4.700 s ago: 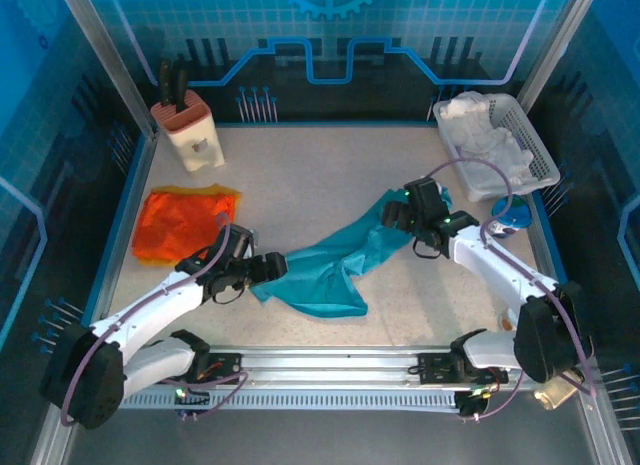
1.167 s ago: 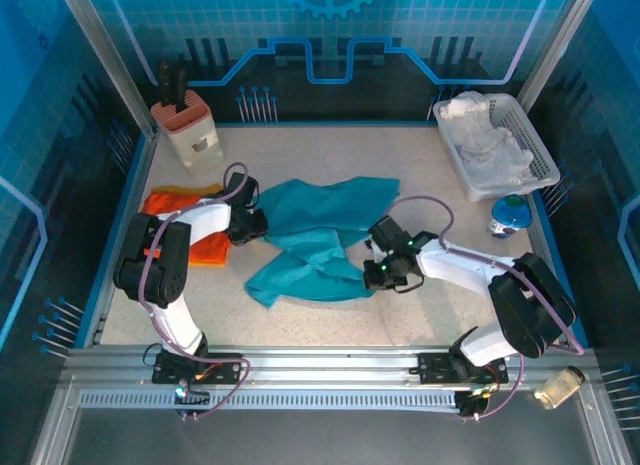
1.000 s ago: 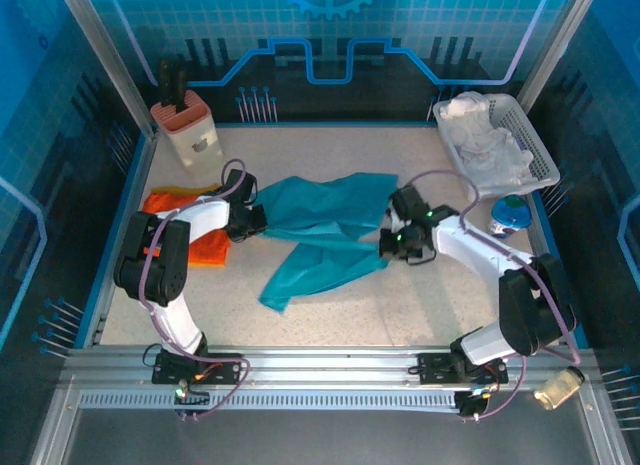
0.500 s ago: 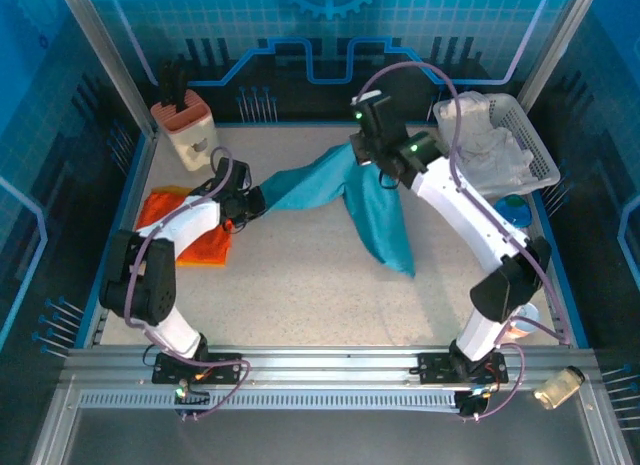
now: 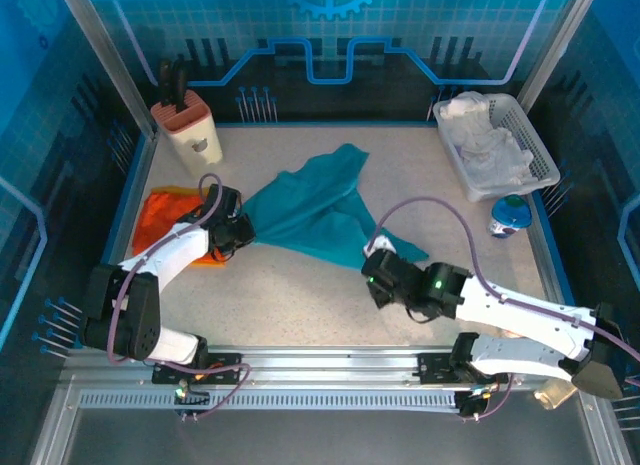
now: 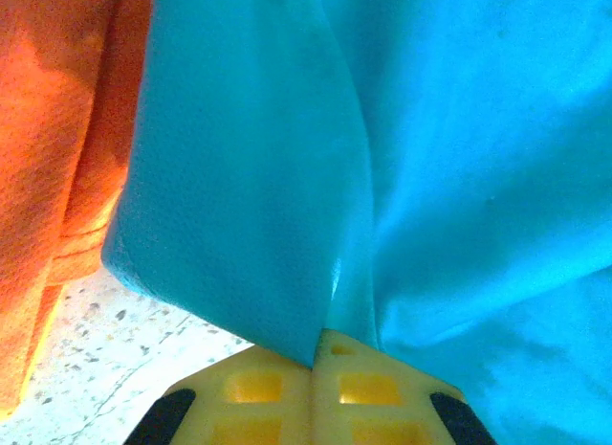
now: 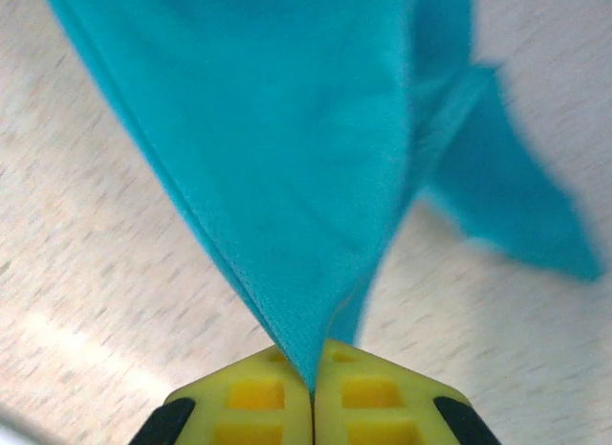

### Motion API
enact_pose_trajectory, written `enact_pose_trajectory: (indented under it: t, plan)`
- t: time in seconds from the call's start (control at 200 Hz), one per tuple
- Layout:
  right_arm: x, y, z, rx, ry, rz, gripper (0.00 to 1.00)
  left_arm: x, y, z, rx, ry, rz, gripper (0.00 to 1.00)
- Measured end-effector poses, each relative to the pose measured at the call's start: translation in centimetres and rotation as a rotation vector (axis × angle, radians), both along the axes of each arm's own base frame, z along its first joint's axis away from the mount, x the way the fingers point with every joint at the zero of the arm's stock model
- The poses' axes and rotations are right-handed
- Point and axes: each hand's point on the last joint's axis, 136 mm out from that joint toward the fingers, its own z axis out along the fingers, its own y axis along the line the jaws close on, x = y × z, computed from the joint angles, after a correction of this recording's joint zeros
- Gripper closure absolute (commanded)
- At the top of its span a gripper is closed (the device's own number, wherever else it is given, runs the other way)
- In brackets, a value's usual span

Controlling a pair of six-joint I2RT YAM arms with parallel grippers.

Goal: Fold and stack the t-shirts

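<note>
The teal t-shirt point(image 5: 310, 207) lies stretched across the middle of the table, one tip reaching toward the back. My left gripper point(image 5: 241, 231) is shut on its left corner, right beside the orange t-shirt point(image 5: 160, 217) at the left edge. In the left wrist view the teal cloth point(image 6: 316, 177) comes out from between the closed yellow fingers point(image 6: 258, 392), with orange cloth point(image 6: 57, 158) to the left. My right gripper point(image 5: 372, 265) is shut on the shirt's near right corner; teal cloth point(image 7: 287, 177) rises from its closed jaws point(image 7: 312, 383) above the table.
A beige knife block point(image 5: 190, 130) stands at the back left. A white basket point(image 5: 540, 150) of pale cloths sits at the back right, with a blue-and-white cup point(image 5: 508, 217) in front of it. A bottle point(image 5: 560, 387) lies off the table's near right corner.
My right arm has swung from the back to the near middle, dragging the teal shirt's corner. The shirt now lies spread flatter. My left gripper has shifted slightly nearer.
</note>
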Motion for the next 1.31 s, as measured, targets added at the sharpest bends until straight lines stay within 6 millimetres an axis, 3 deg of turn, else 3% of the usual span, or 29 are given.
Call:
enact_pose_trajectory:
  t: [0.09, 0.16, 0.195, 0.26, 0.36, 0.535, 0.675, 0.861, 0.996, 1.141, 1.306]
  plan:
    - [-3.1, 1.9, -2.1, 0.029, 0.109, 0.071, 0.72, -0.6, 0.2, -0.7, 0.006, 0.022, 0.001, 1.00]
    - [-5.0, 3.4, -2.9, 0.044, 0.167, 0.124, 0.40, -0.6, 0.2, -0.8, 0.007, 0.026, 0.001, 0.95]
    - [-5.7, 4.0, -3.1, 0.047, 0.184, 0.142, 0.33, -0.7, 0.2, -0.8, 0.008, 0.027, 0.001, 0.87]
    - [-6.1, 4.1, -3.0, 0.046, 0.188, 0.148, 0.24, -0.7, 0.2, -0.9, 0.014, 0.027, -0.003, 0.62]
    - [-4.6, 3.3, -2.0, 0.066, 0.162, 0.076, 0.12, -0.8, 0.3, -0.9, 0.023, 0.033, -0.013, 0.53]
    - [2.1, -1.8, -0.1, 0.192, 0.129, -0.263, 0.09, -1.7, -0.7, -1.1, 0.031, 0.062, -0.054, 0.48]
    - [5.5, -6.0, -1.4, 0.232, 0.157, -0.487, 0.06, -2.9, -5.0, -0.5, 0.044, 0.061, -0.193, 0.47]
    - [7.7, -8.5, -4.1, 0.231, 0.242, -0.621, 0.05, -6.3, -11.1, -0.4, 0.035, 0.074, -0.367, 0.43]
    - [8.9, -10.4, -6.3, 0.240, 0.299, -0.722, 0.10, -9.2, -14.6, -0.7, 0.025, 0.092, -0.457, 0.41]
    - [9.3, -12.7, -9.0, 0.283, 0.355, -0.841, 0.15, -11.6, -17.4, -1.4, 0.011, 0.120, -0.506, 0.39]
    - [9.6, -13.2, -11.0, 0.316, 0.404, -0.897, 0.20, -12.9, -19.1, -3.9, 0.013, 0.176, -0.522, 0.37]
